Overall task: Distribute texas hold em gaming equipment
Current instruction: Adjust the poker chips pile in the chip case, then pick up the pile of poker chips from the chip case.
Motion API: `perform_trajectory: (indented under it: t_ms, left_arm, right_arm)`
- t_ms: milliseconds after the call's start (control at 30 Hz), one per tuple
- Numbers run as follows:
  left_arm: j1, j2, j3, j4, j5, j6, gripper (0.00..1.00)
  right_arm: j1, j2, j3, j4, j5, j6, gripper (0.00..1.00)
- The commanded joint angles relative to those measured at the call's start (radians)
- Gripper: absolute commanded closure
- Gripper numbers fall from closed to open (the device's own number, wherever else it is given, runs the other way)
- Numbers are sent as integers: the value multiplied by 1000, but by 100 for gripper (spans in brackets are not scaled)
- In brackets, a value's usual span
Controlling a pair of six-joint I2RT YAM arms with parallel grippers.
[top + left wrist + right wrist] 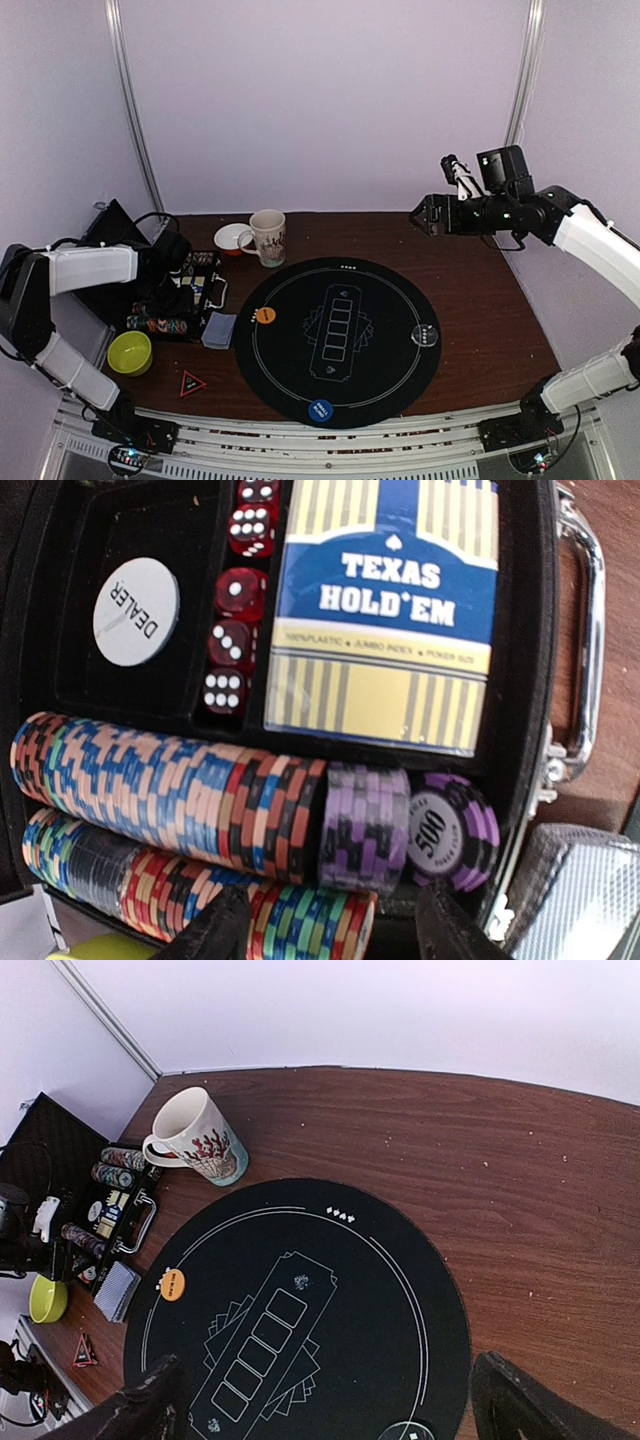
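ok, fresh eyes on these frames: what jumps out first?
The big round black mat with white card outlines fills the middle of the brown wooden table. At the left edge, the open black chip case shows rows of striped poker chips beside a blue-and-yellow Texas Hold'em card box, with the left tool hovering over the near row.

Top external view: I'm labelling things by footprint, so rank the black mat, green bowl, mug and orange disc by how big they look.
1. black mat, by far the largest.
2-3. green bowl and mug: about alike, so I won't rank them.
4. orange disc, the smallest.
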Motion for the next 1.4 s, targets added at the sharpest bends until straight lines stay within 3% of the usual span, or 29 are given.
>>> perform_trajectory:
  t_ms: [0,133,433,600,900,1100,1367]
  left_arm:
    - [9,6,-59,22,15,-17,42]
    - [5,-24,-77,41,70,-23,51]
    - [-8,-115,-82,52,44,4,50]
    - [-7,-72,-53,-4,-26,13,46]
    - [-8,-118,-62,4,104,49,39]
    - [-7,-137,-39,11,104,59,36]
    - [-5,-9,-35,3,128,72,32]
  right_arm:
    - [-4,28,33,-19,9,-14,0]
    - [-4,40,31,-9,4,-12,0]
    - [-4,81,55,-4,-10,-15,0]
    - [-4,85,63,-15,-7,-30,0]
    - [-4,79,53,-30,3,-43,0]
    - [-4,84,49,-30,-1,-42,0]
    - [-4,80,56,-40,11,-47,0]
